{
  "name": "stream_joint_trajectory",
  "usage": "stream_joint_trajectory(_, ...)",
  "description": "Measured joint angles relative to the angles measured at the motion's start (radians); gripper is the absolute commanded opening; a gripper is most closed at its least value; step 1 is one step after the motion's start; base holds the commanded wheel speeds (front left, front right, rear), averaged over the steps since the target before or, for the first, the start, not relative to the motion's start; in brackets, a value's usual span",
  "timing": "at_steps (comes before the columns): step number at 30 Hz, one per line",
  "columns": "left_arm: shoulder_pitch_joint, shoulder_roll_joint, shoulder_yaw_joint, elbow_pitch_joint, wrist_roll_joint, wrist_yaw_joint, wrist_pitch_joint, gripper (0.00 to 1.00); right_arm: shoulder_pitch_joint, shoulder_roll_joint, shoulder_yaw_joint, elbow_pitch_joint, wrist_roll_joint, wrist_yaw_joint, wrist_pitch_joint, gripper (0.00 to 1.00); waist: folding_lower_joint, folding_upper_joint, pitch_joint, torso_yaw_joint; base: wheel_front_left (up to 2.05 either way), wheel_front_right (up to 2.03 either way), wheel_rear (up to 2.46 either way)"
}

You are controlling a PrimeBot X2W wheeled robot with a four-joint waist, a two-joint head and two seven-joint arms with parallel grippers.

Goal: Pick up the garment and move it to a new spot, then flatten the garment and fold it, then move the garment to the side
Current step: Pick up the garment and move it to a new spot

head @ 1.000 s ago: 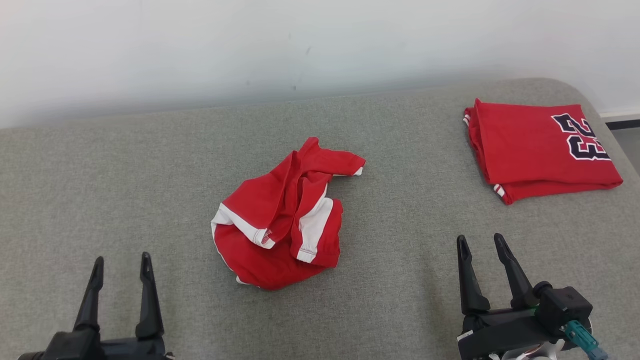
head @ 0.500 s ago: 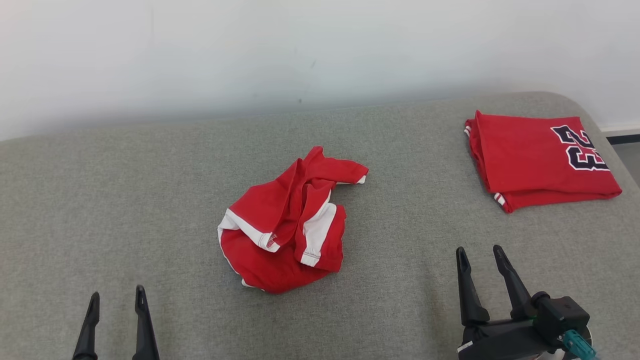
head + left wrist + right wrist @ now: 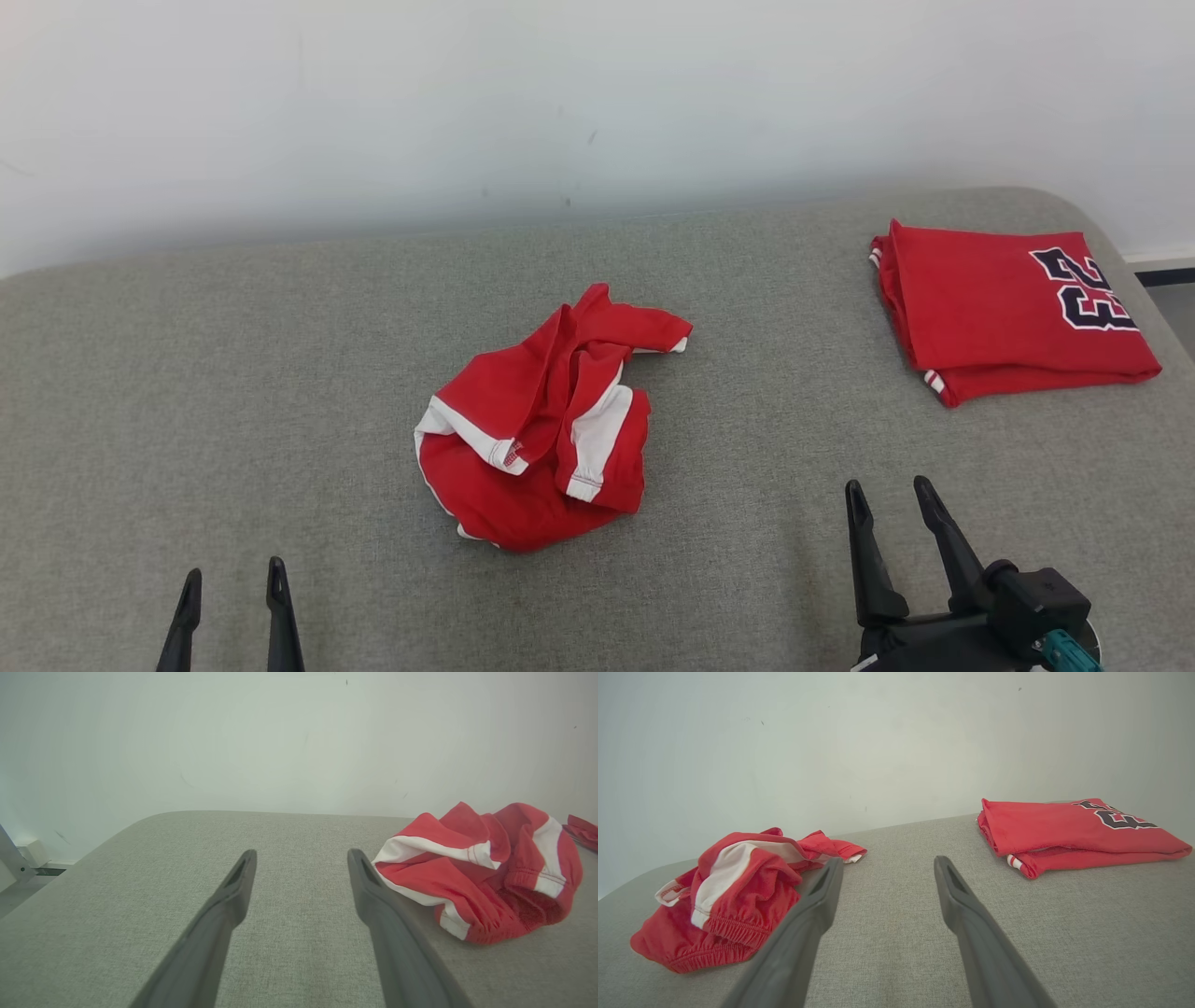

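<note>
The garment (image 3: 537,439) lies crumpled ahead of and between both pairs of fingers, untouched. Left gripper (image 3: 233,581) and right gripper (image 3: 885,493) stand wide and empty, likely flanking it for a two-handed pickup.

A worktop (image 3: 233,373) covered in grey woven fabric, rounded at its corners, is spread beneath and ahead of the left pincer (image 3: 234,569) and the right pincer (image 3: 887,485). Beyond it a pale wall (image 3: 597,93), flecked with small dark marks, is evenly lit. Ahead and to the right of the right pincer, a white skirting (image 3: 1158,259) and a strip of grey floor (image 3: 1174,303) are seen.
</note>
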Motion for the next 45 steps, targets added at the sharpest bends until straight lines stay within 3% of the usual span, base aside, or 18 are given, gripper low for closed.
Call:
stream_joint_trajectory(19, 0.006, 0.000, -0.014, 0.017, 0.003, -0.001, 0.000, 1.00, 0.013, 0.000, 0.009, 0.007, -0.001, 0.000, 0.000, 1.00, 0.0000, 0.0000, -0.014, -0.001, 0.00, 0.00, 0.00)
stream_joint_trajectory(45, 0.023, 0.000, -0.026, 0.025, -0.007, -0.045, 0.000, 1.00, 0.016, 0.000, 0.009, 0.009, -0.001, 0.000, 0.000, 1.00, 0.0001, 0.0000, -0.017, 0.006, 0.00, 0.00, 0.00)
